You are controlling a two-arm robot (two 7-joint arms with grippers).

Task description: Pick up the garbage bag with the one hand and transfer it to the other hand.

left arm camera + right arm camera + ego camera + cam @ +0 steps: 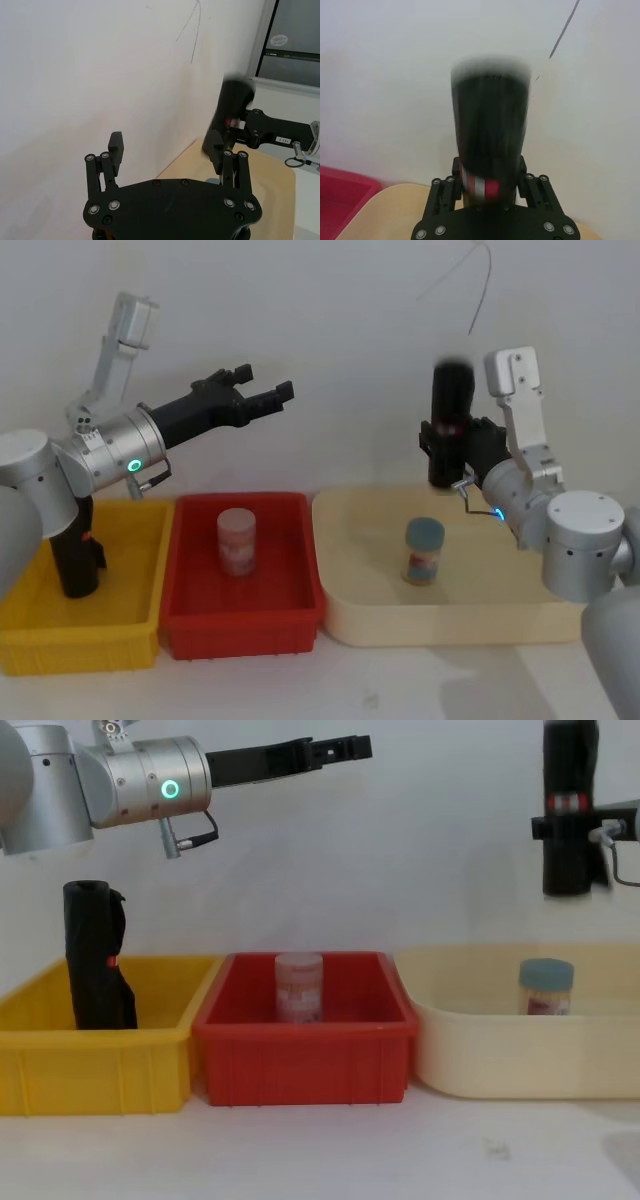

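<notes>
Holding the garbage bag (452, 420) upright, high over the cream tray (345, 615), with the right gripper (448, 452) clamped on its lower half. Left gripper (262, 396) raised, fingers spread, well apart from the roll. Looks like mid-handoff; next probably needs closing that gap and pinching above the label. Label band clearest from the right wrist; yellow bin's other black roll (97, 955) clearest from the chest.

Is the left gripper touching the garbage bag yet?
Apart. Head view shows the open left gripper separated by bare wall from the garbage bag, which the right gripper holds upright.
</notes>
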